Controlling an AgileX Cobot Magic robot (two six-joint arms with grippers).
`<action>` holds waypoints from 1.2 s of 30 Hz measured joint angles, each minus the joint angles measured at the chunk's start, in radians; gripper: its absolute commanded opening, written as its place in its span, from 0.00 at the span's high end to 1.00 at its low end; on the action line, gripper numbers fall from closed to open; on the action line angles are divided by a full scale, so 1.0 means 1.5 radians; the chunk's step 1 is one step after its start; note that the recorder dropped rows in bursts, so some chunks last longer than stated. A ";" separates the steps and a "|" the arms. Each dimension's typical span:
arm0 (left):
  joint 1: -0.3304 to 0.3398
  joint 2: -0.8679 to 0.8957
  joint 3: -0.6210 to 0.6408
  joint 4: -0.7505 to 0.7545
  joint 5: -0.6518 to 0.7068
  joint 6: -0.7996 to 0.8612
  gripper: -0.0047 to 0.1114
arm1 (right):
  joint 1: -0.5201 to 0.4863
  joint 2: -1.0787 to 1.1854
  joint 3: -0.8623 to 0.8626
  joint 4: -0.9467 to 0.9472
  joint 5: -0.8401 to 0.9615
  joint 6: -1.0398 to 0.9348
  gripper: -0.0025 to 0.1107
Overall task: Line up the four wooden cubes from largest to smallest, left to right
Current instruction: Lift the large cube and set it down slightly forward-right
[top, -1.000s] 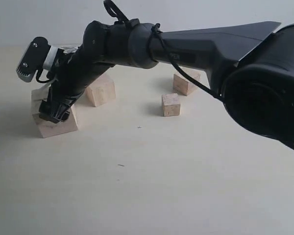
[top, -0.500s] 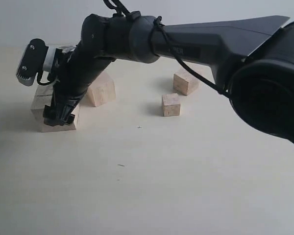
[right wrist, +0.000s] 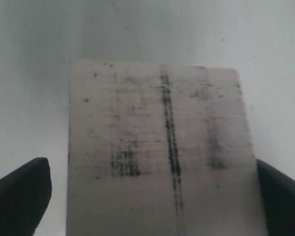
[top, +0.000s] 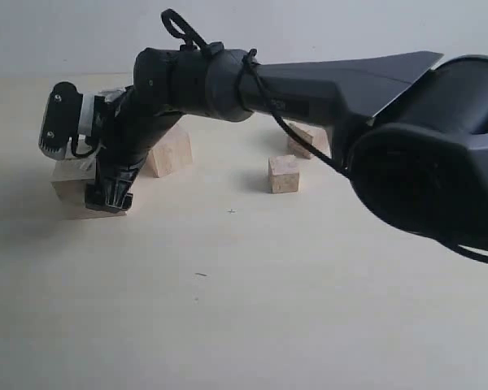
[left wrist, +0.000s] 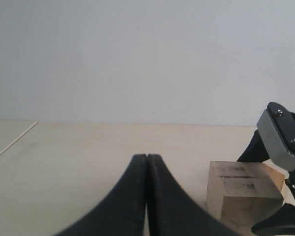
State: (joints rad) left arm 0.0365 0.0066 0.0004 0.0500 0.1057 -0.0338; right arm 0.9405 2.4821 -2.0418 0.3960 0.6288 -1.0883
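My right hand (top: 107, 199), spread apart, straddles the biggest cube (top: 67, 182) at the frame's left; stiff, light wood, I judge, best pinched across flat opposite faces.

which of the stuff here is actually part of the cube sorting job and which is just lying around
Part of the job:
largest cube, streaked top
second cube
third cube, partly behind the arm
smallest cube
right gripper, open astride the largest cube

Lying about:
no loose extras
only the table with dark specks
left gripper, shut, holding nothing
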 measured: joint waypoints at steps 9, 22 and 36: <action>0.000 0.000 0.000 0.000 0.000 0.000 0.94 | -0.001 0.012 -0.059 0.004 0.097 0.000 0.41; 0.000 0.000 0.000 0.000 0.000 0.000 0.94 | -0.004 -0.185 -0.078 -0.053 0.301 0.125 0.98; 0.000 0.000 0.000 0.000 0.000 0.000 0.94 | -0.004 -0.179 0.185 0.008 0.163 0.094 0.98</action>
State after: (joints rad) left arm 0.0365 0.0066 0.0004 0.0500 0.1057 -0.0338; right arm 0.9346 2.2138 -1.7649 0.4083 0.8737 -0.9468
